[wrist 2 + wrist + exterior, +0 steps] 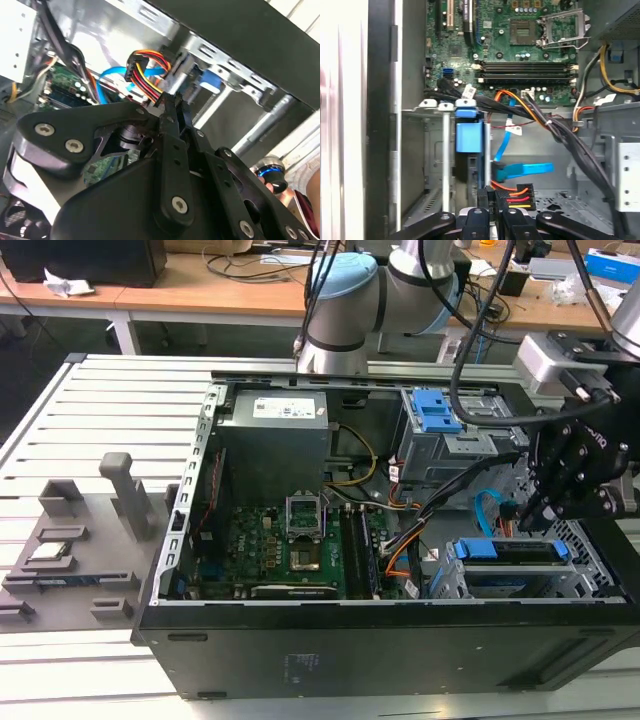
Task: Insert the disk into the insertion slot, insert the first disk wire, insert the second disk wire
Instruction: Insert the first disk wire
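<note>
The disk (512, 552) sits in its blue caddy (469, 137) inside the insertion slot (590, 540), a low perforated-metal cage at the case's front corner on the exterior view's right. My gripper (535, 515) hangs just over the disk's back end. In both wrist views its fingertips (172, 100) are pressed together on the first disk wire (150, 80), an orange, red, yellow and black bundle with a black plug (525, 196), held close to the disk's edge. The second disk wire (525, 170), flat and blue, loops loose beside it, its end near the caddy.
The open case holds the motherboard (290, 540), the power supply (275, 430) and a taller grey cage with blue tabs (440, 425). Thick black cables (570, 145) cross beside the disk. A grey fixture (70, 540) lies outside the case on the exterior view's left.
</note>
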`<state>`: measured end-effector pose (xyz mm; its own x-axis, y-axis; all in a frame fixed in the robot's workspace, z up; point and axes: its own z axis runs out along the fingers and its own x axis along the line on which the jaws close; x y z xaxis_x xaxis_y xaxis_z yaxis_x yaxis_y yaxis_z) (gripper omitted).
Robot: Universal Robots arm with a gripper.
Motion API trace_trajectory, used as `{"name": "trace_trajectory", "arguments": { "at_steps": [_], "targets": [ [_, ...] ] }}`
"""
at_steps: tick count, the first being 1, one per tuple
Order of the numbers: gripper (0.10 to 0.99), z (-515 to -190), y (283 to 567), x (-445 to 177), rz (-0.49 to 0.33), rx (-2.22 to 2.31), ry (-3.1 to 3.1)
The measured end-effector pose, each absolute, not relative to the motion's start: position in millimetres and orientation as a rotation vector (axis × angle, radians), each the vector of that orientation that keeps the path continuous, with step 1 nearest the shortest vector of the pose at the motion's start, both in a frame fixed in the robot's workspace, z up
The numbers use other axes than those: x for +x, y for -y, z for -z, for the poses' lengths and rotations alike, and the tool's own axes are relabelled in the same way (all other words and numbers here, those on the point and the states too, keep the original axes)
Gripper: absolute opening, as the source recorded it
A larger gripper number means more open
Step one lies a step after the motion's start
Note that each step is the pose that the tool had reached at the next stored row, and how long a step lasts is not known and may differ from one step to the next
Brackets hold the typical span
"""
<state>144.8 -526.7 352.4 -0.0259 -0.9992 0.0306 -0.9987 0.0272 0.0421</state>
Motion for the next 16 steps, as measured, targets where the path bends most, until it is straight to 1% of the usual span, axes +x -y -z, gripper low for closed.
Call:
{"name": "trace_trajectory", "arguments": {
  "at_steps": [16],
  "targets": [
    [0.169, -341.2, 535.4, 150.6, 0.013, 2.155, 2.215]
  ]
}}
